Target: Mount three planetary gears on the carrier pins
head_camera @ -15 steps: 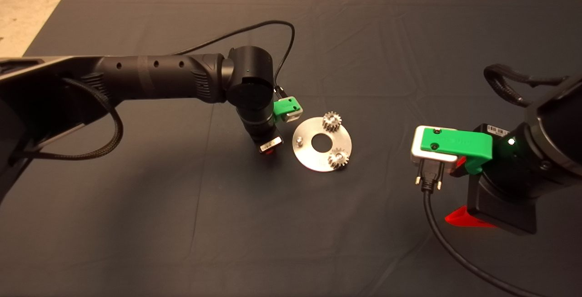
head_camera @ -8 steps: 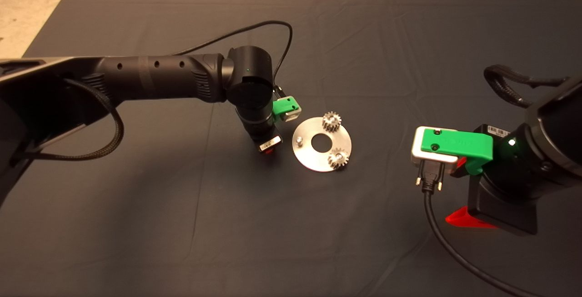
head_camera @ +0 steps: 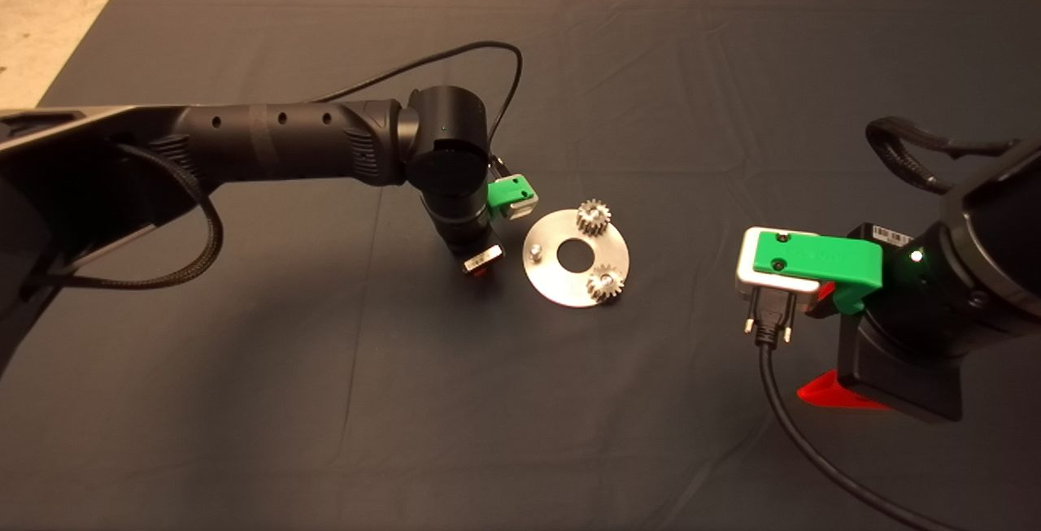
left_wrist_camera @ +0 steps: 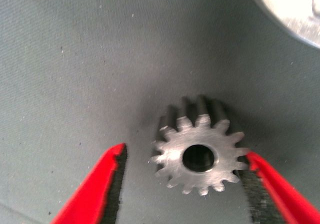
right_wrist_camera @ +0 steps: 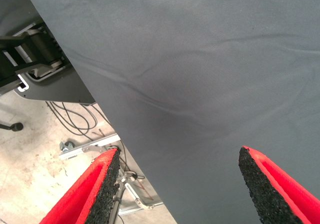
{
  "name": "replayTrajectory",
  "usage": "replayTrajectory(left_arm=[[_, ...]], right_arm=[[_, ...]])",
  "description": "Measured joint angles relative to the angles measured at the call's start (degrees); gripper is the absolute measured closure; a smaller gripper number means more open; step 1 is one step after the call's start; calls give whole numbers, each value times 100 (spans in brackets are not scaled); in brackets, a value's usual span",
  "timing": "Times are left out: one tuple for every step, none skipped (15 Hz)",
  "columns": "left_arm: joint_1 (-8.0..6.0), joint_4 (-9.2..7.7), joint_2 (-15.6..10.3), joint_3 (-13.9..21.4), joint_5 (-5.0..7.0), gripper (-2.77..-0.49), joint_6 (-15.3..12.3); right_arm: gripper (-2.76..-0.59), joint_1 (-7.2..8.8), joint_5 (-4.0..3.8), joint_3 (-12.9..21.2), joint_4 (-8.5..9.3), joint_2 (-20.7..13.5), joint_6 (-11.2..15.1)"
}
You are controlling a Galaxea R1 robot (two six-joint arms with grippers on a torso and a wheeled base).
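The shiny round disc lies mid-mat with two planetary gears seated on its far and near-right carrier pins. One carrier pin on the disc's left side stands bare. My left gripper points down at the mat just left of the disc. In the left wrist view a third gear lies flat on the mat between the open fingers; one pad touches its teeth, the other stands clear. The disc's edge shows beyond it. My right gripper waits open at the lower right.
A black cable hangs from the right wrist across the mat's near right part. The left arm spans the mat's left half. In the right wrist view the mat's edge and floor with cables show beyond it.
The left gripper has crept very slightly leftward and stays over the loose gear. Disc, seated gears and right arm have not moved.
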Motion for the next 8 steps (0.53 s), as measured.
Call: replayTrajectory(left_arm=[[0,2,11,-20,0,-139,-1],[0,2,17,-30,0,-137,-1],[1,0,20,-40,-2,-126,-1],[0,2,26,-61,0,-123,-4],[0,0,30,-79,-1,-122,-4],[0,0,33,-93,-2,-122,-4],[0,0,39,-115,0,-121,-6],[0,2,48,-126,-1,-112,-7]], right_arm=[[-176,0,-1,0,0,-2,0],[-176,0,0,0,0,-1,0],[-176,0,-1,0,0,-2,0],[-176,0,-1,0,0,-2,0],[-176,0,0,0,0,-2,0],[-176,0,-1,0,0,-2,0],[-176,0,-1,0,1,-2,0],[-176,0,0,0,0,0,0]])
